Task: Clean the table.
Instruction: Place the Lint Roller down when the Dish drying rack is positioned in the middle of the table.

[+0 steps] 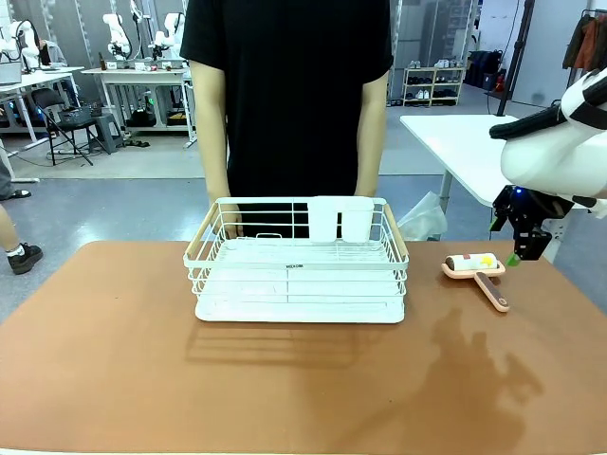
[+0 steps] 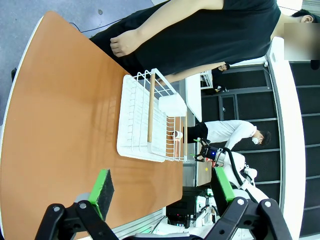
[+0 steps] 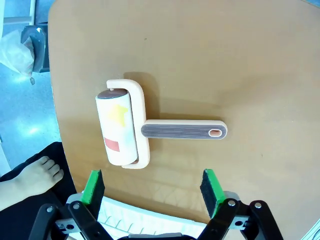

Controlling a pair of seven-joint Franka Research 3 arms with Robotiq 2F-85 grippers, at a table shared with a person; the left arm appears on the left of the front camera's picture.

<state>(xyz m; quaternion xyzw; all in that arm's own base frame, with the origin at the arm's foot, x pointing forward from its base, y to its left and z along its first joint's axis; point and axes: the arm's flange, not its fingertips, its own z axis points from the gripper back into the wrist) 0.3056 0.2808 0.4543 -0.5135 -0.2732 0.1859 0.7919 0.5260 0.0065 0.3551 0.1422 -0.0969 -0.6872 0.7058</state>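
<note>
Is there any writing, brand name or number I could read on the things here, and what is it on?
Small dark print on the front bar of the white wire rack: too small to read.
Lint roller: a yellow star-like patch and a red patch stuck on its sheet, no letters on either.
Nothing else on the table carries text that can be read.
</note>
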